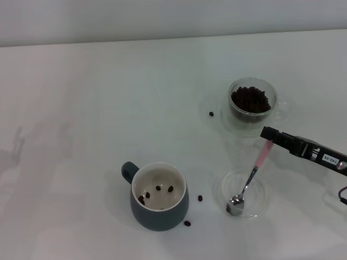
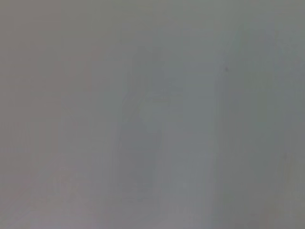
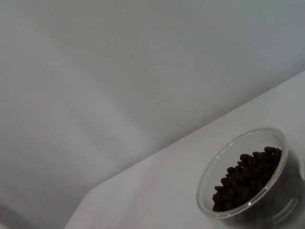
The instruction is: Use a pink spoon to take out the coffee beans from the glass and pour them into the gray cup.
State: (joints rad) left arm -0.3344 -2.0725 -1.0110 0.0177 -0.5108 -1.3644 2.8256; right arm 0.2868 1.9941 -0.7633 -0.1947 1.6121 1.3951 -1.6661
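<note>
The gray cup (image 1: 159, 212) stands at the front, left of centre, with a few coffee beans (image 1: 158, 188) inside. The glass (image 1: 271, 90) stands at the back right and holds a dark heap of coffee beans (image 1: 250, 100). It also shows in the right wrist view (image 3: 206, 181) with its beans (image 3: 248, 179). My right gripper (image 1: 268, 135) reaches in from the right and is shut on the pink handle of the pink spoon (image 1: 255, 169). The spoon slants down, and its silver bowl rests in a flat clear dish (image 1: 262, 201). The spoon bowl looks empty. My left gripper is out of view.
Loose beans lie on the white table: one left of the glass (image 1: 211, 114), one right of the cup (image 1: 199, 198) and one at the cup's foot (image 1: 187, 223). The left wrist view shows only a blank grey surface.
</note>
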